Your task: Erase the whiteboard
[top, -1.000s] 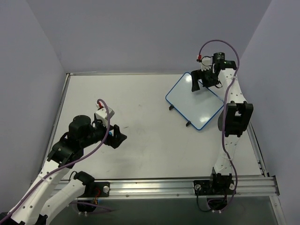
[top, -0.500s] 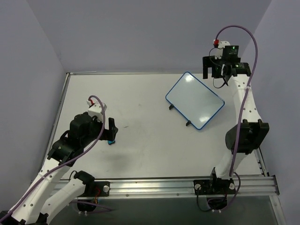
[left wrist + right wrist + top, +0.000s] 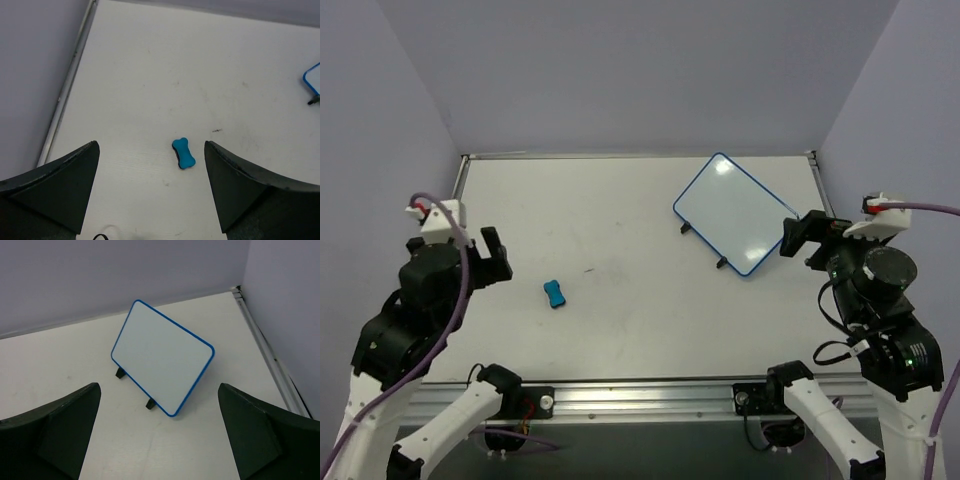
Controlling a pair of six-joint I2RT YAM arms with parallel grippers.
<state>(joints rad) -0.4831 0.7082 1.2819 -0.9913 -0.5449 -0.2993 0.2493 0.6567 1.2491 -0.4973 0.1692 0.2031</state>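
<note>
The whiteboard [image 3: 735,214] stands tilted at the far right of the desk [image 3: 610,210], its surface blank. The left hand [image 3: 150,147] is wide open and empty, raised to the left of the blue bone-shaped eraser [image 3: 554,294] lying on the desk; the right hand [image 3: 160,387] is wide open and empty, near the whiteboard but apart from it

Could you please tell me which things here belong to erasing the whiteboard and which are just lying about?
For the job: whiteboard, looking blank; blue bone-shaped eraser.
Lying about: a small dark fleck on the table.
</note>
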